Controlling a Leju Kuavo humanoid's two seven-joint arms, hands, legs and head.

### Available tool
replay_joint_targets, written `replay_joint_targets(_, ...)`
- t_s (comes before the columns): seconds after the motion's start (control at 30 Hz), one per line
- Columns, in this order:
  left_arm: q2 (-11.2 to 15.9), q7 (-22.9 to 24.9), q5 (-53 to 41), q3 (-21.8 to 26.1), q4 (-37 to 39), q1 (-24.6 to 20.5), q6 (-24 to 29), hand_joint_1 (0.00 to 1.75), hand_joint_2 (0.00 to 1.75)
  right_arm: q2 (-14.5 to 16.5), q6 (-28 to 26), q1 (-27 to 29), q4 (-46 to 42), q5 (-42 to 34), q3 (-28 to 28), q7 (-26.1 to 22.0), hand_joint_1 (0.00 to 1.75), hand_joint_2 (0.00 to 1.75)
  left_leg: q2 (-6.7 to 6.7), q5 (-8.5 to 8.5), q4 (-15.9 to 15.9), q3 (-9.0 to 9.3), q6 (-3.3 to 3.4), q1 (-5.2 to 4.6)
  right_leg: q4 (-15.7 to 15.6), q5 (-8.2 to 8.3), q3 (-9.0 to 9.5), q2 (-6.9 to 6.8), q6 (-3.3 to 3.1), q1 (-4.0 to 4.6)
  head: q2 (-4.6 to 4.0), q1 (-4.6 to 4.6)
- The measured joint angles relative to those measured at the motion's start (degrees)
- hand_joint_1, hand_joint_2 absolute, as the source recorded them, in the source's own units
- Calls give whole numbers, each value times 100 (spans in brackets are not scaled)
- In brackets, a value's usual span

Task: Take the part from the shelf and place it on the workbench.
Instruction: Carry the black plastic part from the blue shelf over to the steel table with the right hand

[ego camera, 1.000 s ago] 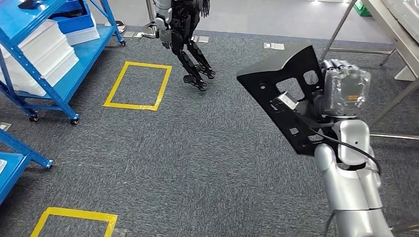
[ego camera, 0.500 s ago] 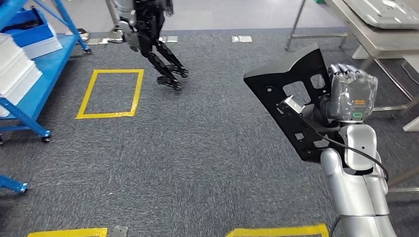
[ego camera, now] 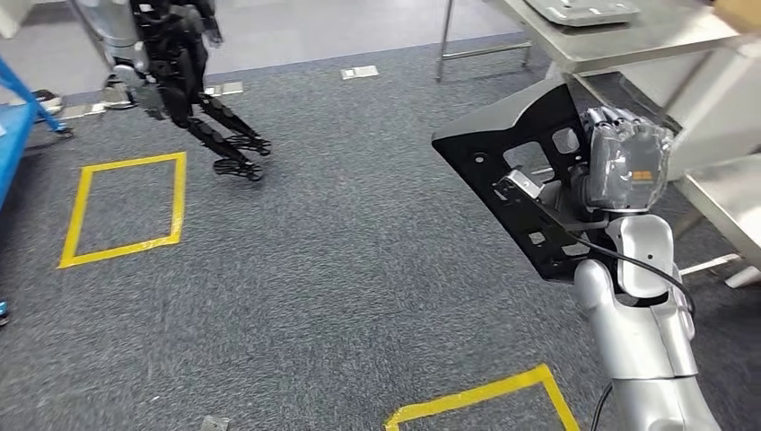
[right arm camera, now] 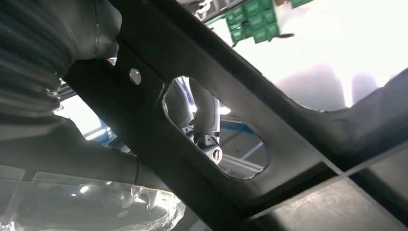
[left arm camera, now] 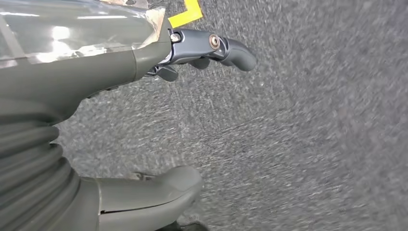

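Carpet (ego camera: 341, 269) lies under my left hand (left arm camera: 144, 120), which hangs with fingers apart holding nothing, while my right hand (ego camera: 624, 166) grips the black part (ego camera: 529, 180), raised near the steel surface (ego camera: 628, 40), so I judge it best to keep the part level until it is over that top.

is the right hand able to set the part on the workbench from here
Probably not yet. The right hand holds the part over the carpet, and the workbench stands beyond it, with open floor between; the way looks free.
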Motion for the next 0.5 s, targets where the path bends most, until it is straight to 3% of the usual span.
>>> replay_joint_targets(0.07, -7, 13, 22, 4, -1, -11, 15, 0, 175, -15, 4, -61, 56, -58, 1, -34, 152, 175, 142, 29, -57, 10, 46, -14, -4, 44, -78, 98, 71, 1, 1, 9)
replay_joint_targets(0.13, -20, 15, 40, 9, -2, -17, 39, 0, 175, -32, -11, -133, 129, -119, 2, -64, 152, 175, 294, 97, -126, 20, 124, -15, 197, -57, -229, -147, 88, 21, 1, 43)
replay_joint_targets(0.2, -27, 16, 45, 18, -1, -8, 66, 0, 175, -50, -49, -232, 244, -206, 7, -108, 152, 175, 454, 134, -163, 11, 168, -31, 801, -355, -526, -504, 61, 29, 0, 93)
replay_joint_targets(0.27, -26, 17, 46, 31, 0, 4, 96, 0, 175, -77, -96, -294, 401, -303, 14, -163, 152, 175, 611, 136, -161, -11, 173, -45, 1506, -626, -831, -608, 77, 10, 0, 127)
replay_joint_targets(0.3, -26, 18, 46, 37, 0, 6, 111, 0, 175, -96, -115, -306, 486, -348, 16, -191, 152, 175, 694, 135, -160, -19, 171, -47, 1674, -676, -882, -627, 109, -2, 0, 142)
replay_joint_targets(0.33, -27, 19, 46, 42, 0, 6, 122, 0, 175, -110, -129, -315, 550, -374, 18, -207, 152, 175, 771, 132, -158, -22, 166, -47, 1575, -633, -796, -652, 156, -14, 0, 162)
replay_joint_targets(0.4, -32, 21, 46, 46, -1, 5, 131, 0, 175, -127, -146, -364, 639, -404, 25, -232, 152, 175, 929, 113, -145, -19, 137, -50, 822, -405, -338, -835, 249, -35, -1, 203)
replay_joint_targets(0.47, -34, 21, 46, 53, -1, 4, 143, 0, 175, -131, -171, -462, 712, -428, 42, -245, 152, 175, 1067, 74, -108, -29, 75, -82, 177, -244, 41, -1058, 245, 3, -1, 230)
replay_joint_targets(0.5, -34, 21, 46, 59, 0, 4, 152, 0, 175, -139, -187, -502, 749, -445, 50, -250, 152, 175, 1128, 59, -92, -29, 48, -99, 66, -223, 98, -1096, 213, 29, -1, 229)
